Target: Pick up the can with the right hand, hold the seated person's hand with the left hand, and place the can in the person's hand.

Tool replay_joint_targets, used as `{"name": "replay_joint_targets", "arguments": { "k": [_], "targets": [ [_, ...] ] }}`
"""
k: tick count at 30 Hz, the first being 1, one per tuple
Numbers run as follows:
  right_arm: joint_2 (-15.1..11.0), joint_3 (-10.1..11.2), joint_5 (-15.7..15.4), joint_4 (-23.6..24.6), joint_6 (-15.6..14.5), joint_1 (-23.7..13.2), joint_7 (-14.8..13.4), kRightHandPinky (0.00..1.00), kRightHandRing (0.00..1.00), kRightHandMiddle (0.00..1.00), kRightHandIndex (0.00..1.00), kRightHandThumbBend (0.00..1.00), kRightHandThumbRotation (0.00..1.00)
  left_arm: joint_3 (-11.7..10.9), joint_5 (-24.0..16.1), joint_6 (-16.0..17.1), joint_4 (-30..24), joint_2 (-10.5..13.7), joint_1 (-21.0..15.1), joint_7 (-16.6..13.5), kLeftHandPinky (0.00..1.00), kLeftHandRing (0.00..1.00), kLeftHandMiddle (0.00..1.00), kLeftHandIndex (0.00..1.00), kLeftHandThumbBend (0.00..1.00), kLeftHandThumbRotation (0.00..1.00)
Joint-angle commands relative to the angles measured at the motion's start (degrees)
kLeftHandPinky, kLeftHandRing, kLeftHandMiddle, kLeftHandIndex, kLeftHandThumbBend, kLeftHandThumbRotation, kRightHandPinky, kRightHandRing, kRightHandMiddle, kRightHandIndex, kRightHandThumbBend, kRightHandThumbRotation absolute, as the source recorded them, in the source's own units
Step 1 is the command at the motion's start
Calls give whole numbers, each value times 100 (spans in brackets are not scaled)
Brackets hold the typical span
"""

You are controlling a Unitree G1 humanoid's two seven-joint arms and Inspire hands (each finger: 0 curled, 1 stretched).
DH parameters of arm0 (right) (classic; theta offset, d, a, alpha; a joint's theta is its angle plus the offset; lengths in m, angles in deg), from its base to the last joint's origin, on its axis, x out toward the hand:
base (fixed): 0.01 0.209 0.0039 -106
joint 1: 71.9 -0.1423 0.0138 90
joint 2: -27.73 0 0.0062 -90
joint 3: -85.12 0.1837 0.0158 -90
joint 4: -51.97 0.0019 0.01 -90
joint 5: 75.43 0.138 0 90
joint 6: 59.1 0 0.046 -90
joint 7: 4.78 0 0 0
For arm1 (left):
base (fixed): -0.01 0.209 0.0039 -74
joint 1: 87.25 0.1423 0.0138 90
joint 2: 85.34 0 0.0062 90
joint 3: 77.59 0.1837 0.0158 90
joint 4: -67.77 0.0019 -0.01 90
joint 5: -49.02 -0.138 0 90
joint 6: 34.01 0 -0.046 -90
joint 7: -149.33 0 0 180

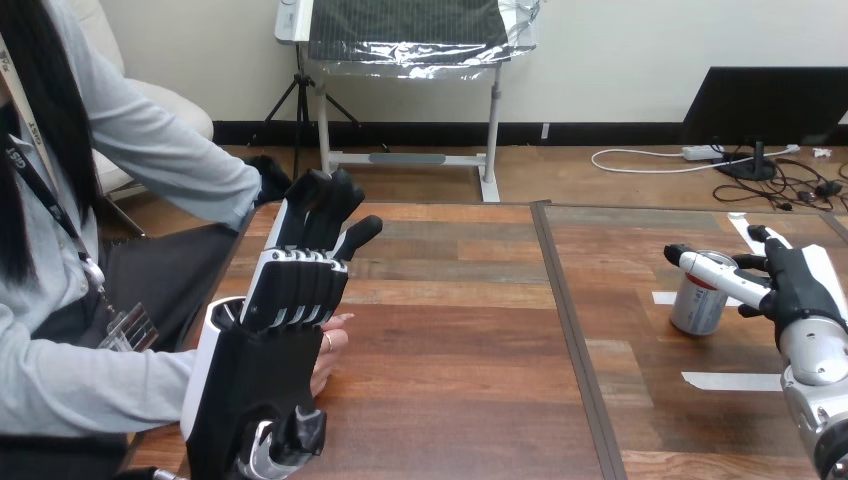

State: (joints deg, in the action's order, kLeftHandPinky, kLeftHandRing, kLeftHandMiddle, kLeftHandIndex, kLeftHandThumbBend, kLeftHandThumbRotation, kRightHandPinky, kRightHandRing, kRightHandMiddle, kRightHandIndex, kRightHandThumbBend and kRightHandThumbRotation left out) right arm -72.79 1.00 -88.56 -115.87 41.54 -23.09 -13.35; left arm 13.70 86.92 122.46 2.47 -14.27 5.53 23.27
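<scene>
My left hand point(262, 385), fingers straight, sits over the person's hand point(331, 352), well left of the can point(696, 310); my right hand point(800, 288) is at it (grip unclear).

The robot's left hand point(262, 385), seen from behind, hides nearly all of the person's hand point(332, 350) on the table point(450, 390), leaving only a sliver showing beside the palm; whether the two touch cannot be told. Across the table, the right hand point(800, 285) covers the upper part of the can point(695, 312), its grip unclear. Both arms run off the lower edge, the right forearm also clipped at the side
</scene>
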Motion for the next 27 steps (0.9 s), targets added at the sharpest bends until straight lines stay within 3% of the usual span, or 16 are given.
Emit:
{"name": "replay_joint_targets", "arguments": {
  "k": [1,3,6,9,13,27],
  "targets": [
    [105,58,38,49,167,-515,-293,63,73,76,79,100,20,30,73,51,-143,-92,-183,47,91,97,97,98,84,73],
    [116,88,72,52,203,-512,-293,61,70,72,74,98,11,42,127,27,-142,-97,-195,89,90,97,97,98,86,74],
    [146,200,195,64,273,-515,-310,59,67,68,69,97,6,79,163,-96,-213,-77,-175,121,91,97,97,98,86,72],
    [142,165,158,58,237,-524,-377,56,63,65,65,96,3,49,92,-90,-214,-89,-133,50,92,98,97,98,86,70],
    [159,175,161,57,186,-548,-498,52,57,59,60,93,1,27,60,14,-191,-89,-169,68,92,97,97,98,81,69],
    [191,183,170,63,119,-589,-819,46,49,51,51,88,0,53,-36,45,-217,-121,-117,-28,90,97,97,97,79,69]
  ]
}}
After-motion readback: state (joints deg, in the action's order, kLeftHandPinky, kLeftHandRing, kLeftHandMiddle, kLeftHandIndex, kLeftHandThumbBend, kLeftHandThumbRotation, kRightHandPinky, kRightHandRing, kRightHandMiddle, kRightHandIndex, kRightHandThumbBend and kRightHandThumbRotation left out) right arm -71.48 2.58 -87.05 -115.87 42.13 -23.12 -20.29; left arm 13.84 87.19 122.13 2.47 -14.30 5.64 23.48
